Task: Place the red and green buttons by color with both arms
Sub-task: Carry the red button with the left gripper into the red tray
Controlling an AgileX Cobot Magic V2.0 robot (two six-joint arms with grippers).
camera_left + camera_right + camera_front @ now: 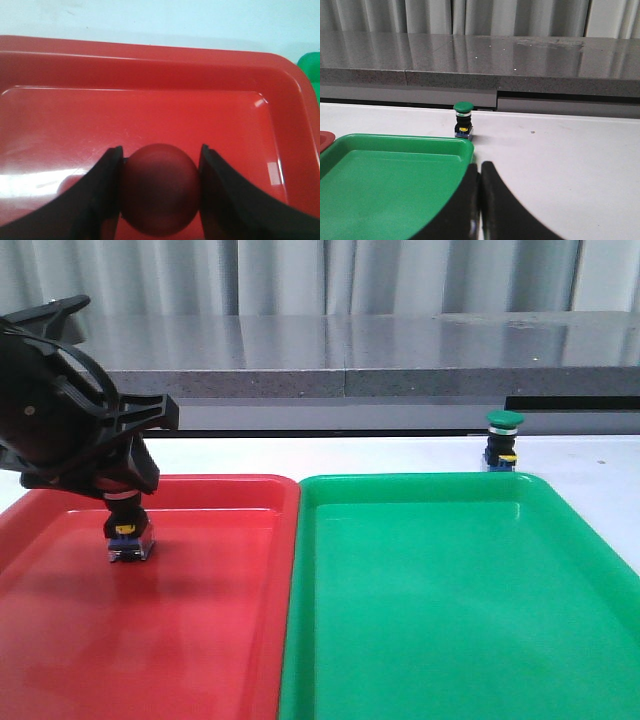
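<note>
Red tray [220, 640] holds pincer-gripped [160, 192] red button [159, 195] (upright).

We find no readable text, label, brand, number or sign in any view. The yellow mark on the green button [463, 129], standing well beyond the shut right jaws, is too small to make out. The same kind of mark on the red button [126, 528], below the left jaws, is blurred too.
</note>
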